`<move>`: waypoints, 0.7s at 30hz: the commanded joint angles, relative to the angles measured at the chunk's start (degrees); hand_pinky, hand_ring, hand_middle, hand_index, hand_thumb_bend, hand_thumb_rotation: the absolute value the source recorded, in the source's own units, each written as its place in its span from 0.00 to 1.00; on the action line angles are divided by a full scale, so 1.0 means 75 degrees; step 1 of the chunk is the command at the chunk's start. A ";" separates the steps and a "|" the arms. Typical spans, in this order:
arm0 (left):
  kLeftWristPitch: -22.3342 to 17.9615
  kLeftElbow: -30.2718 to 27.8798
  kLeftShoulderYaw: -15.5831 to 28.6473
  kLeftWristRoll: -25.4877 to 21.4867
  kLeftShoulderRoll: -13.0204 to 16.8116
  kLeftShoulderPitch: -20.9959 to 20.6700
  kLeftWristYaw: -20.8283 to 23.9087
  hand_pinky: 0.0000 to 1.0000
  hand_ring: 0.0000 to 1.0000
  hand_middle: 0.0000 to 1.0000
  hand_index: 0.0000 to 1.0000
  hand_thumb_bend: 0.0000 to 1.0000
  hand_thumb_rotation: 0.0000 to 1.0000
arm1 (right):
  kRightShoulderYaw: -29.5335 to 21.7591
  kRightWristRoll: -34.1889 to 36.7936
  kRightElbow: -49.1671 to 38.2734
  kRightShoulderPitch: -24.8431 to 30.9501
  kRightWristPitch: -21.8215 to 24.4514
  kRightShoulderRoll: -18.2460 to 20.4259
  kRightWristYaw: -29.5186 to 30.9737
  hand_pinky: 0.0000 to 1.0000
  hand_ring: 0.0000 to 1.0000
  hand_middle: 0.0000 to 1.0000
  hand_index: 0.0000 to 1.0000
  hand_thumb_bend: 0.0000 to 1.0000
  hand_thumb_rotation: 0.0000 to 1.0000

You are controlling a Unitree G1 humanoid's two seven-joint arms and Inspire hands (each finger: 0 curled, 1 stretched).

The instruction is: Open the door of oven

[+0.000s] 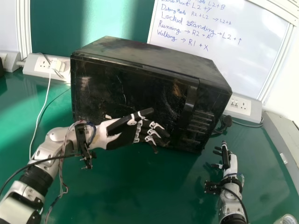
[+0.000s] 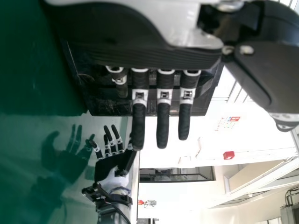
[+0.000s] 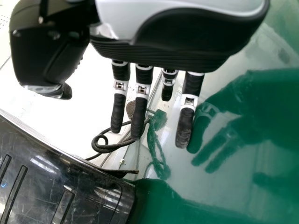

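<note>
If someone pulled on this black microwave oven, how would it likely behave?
The microwave oven looks rigid and probably heavy, given its bulk beside the left hand. Its broad, boxy shape should make tipping unlikely. The tabletop is glossy and reflective, so a hard tug might slide it a little.

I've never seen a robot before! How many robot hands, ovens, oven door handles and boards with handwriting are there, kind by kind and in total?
Robot hands: 2 (left hand, right hand)
Oven: 1
Oven door handle: 1
Handwritten board: 1
Total: 5
</note>
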 commanded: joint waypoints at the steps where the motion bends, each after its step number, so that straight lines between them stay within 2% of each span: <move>1: 0.0147 -0.0175 0.0134 -0.0231 -0.0014 0.0119 -0.0099 0.41 0.56 0.67 0.70 0.92 0.86 | -0.0019 0.0026 0.0056 0.0046 0.0055 -0.0060 -0.0033 0.39 0.51 0.63 0.64 0.64 0.95; 9: 0.0433 -0.0030 0.0395 -0.0711 -0.0191 0.0096 -0.0197 0.55 0.75 0.81 0.77 0.98 0.90 | -0.0045 0.0049 0.0053 0.0038 0.0079 -0.0052 0.0008 0.39 0.52 0.64 0.64 0.62 0.95; 12: 0.0344 0.0099 0.0457 -0.0735 -0.0260 0.0077 -0.0130 0.57 0.80 0.86 0.83 0.99 0.92 | -0.0025 0.0023 0.0057 0.0032 0.0111 -0.0050 -0.0047 0.40 0.51 0.63 0.64 0.60 0.94; 15: 0.0202 0.0292 0.0516 -0.0761 -0.0307 0.0026 -0.0176 0.56 0.85 0.91 0.89 1.00 0.93 | -0.0039 0.0037 0.0059 0.0038 0.0079 -0.0043 -0.0033 0.39 0.52 0.64 0.64 0.64 0.95; 21: -0.0194 0.0643 0.0637 -0.0748 -0.0406 -0.0042 -0.0244 0.61 0.92 0.97 0.91 1.00 0.96 | -0.0059 0.0059 0.0059 0.0033 0.0072 -0.0029 -0.0010 0.40 0.52 0.63 0.64 0.64 0.94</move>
